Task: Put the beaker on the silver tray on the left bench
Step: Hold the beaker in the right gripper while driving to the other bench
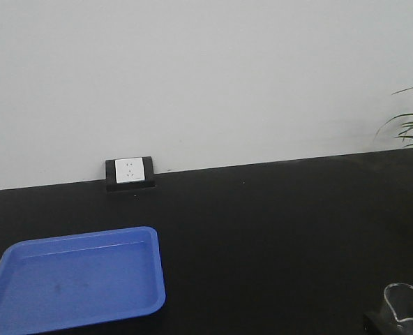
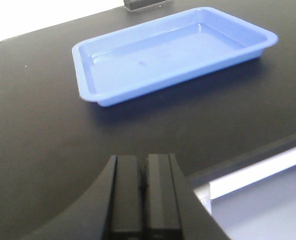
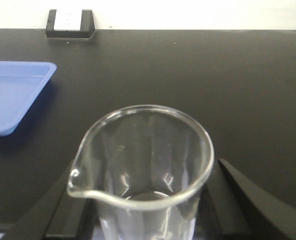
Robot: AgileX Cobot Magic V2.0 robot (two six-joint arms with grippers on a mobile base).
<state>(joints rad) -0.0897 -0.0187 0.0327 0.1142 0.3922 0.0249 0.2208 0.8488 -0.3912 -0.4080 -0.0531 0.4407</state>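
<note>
The small clear empty beaker (image 3: 148, 145) stands upright between the black fingers (image 3: 63, 210) of my right gripper (image 3: 145, 205), spout to the left, and the jaws press on its sides. It is in front of the black bench top (image 3: 188, 75). In the front view only its rim (image 1: 406, 305) shows at the bottom right corner. My left gripper (image 2: 143, 170) is shut and empty, low over the bench top (image 2: 38, 125) near its white front edge (image 2: 253, 172). The silver tray is out of view.
A large blue plastic tray (image 1: 81, 279) lies on the bench at the left; it also shows in the left wrist view (image 2: 173, 50) and the right wrist view (image 3: 13, 95). A wall socket block (image 1: 130, 172) sits at the back edge. Plant leaves (image 1: 412, 125) reach in at the right.
</note>
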